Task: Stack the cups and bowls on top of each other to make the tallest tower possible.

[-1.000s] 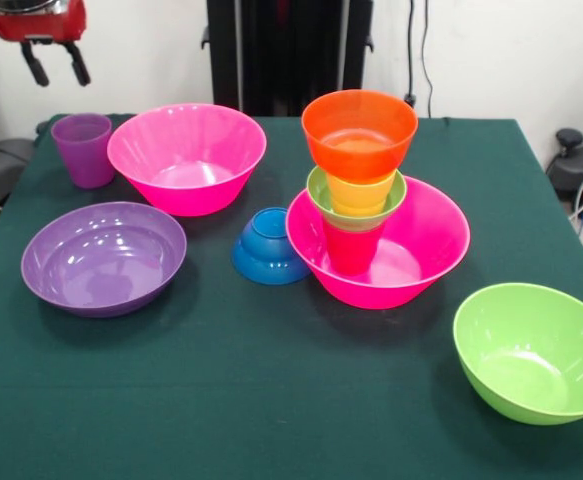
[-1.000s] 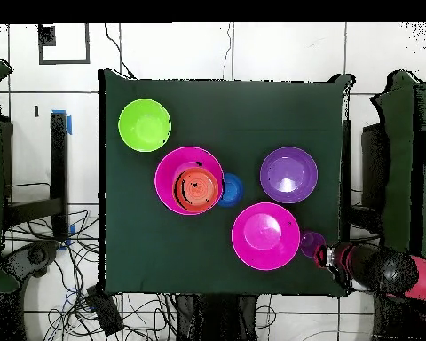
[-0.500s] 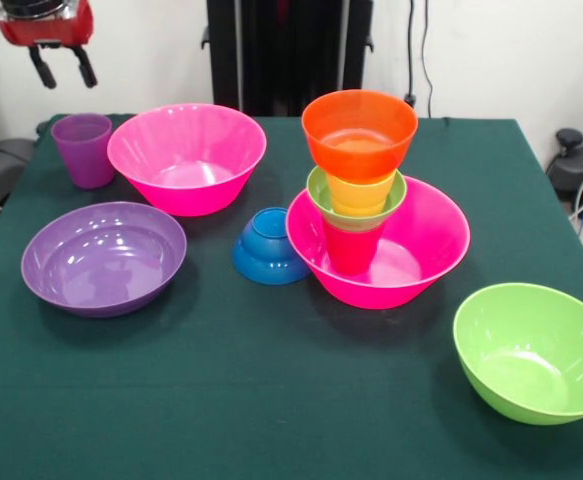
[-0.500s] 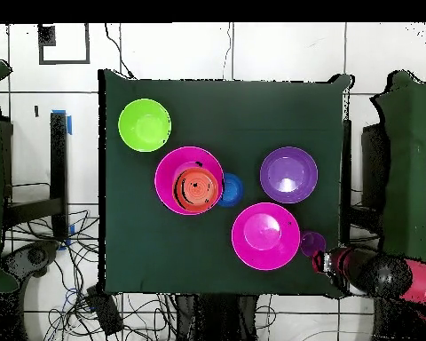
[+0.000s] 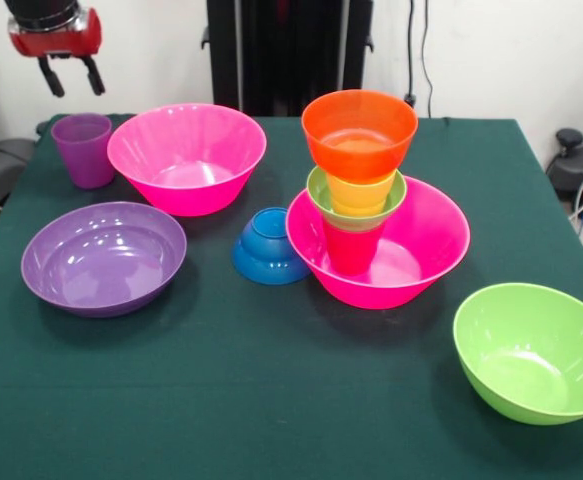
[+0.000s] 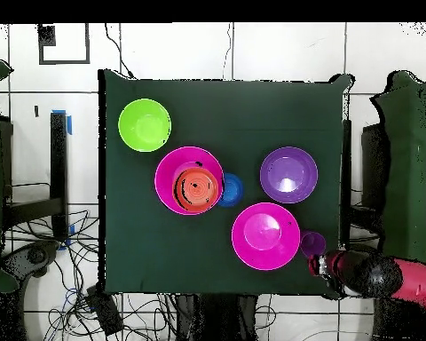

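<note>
Hovering released above the ridged purple cup (image 5: 83, 149), the pincer (image 5: 70, 77) grips nothing. Glossy plastic tower in a pink bowl (image 5: 426, 245): red cup (image 5: 351, 247), small green bowl (image 5: 321, 195), yellow cup (image 5: 361, 192), orange bowl (image 5: 359, 135). Green cloth tabletop (image 5: 271, 390).

The tool (image 5: 70, 77) has two short black prongs under a glossy red housing, with a black cylindrical section above.
</note>
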`<action>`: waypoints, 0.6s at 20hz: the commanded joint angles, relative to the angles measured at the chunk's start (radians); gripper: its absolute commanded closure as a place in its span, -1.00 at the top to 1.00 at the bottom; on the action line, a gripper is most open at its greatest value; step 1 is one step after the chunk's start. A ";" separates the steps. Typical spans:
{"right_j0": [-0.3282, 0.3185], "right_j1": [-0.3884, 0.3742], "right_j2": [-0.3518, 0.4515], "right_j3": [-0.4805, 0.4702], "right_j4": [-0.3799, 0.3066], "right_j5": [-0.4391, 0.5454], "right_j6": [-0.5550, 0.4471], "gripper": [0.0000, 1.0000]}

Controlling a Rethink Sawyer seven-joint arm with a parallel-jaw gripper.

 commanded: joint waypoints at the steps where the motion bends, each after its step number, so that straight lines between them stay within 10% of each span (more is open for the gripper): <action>1: 0.065 0.064 0.025 -0.057 -0.093 -0.020 -0.209 1.00; 12: 0.057 -0.009 0.076 -0.072 -0.112 -0.015 -0.276 1.00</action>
